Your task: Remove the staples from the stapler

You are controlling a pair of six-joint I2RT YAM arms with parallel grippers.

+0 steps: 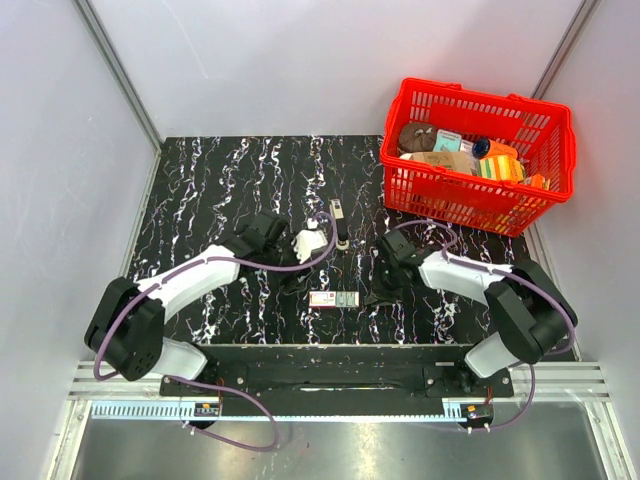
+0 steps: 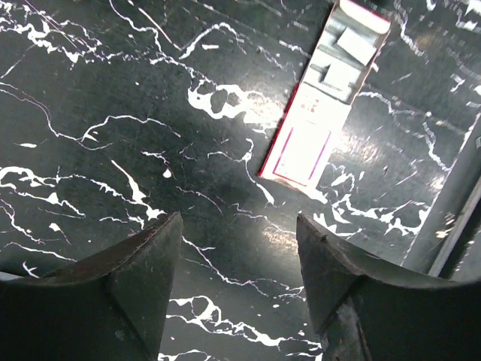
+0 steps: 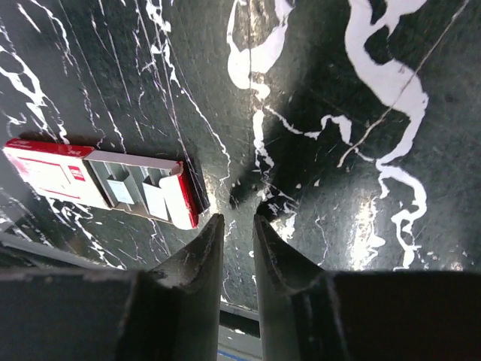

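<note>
A small grey and black stapler (image 1: 340, 224) lies on the black marble table behind both grippers, out of both wrist views. A red and white staple box (image 1: 333, 299) lies open between the grippers, with staple strips inside. It also shows in the left wrist view (image 2: 323, 105) and the right wrist view (image 3: 105, 184). My left gripper (image 1: 297, 280) (image 2: 240, 222) is open and empty, low over bare table just left of the box. My right gripper (image 1: 380, 292) (image 3: 239, 218) has its jaws nearly together with nothing between them, just right of the box.
A red basket (image 1: 478, 203) with several packaged items stands at the back right. A white part of my left wrist shows next to the stapler. The table's front edge (image 1: 330, 350) runs just below the box.
</note>
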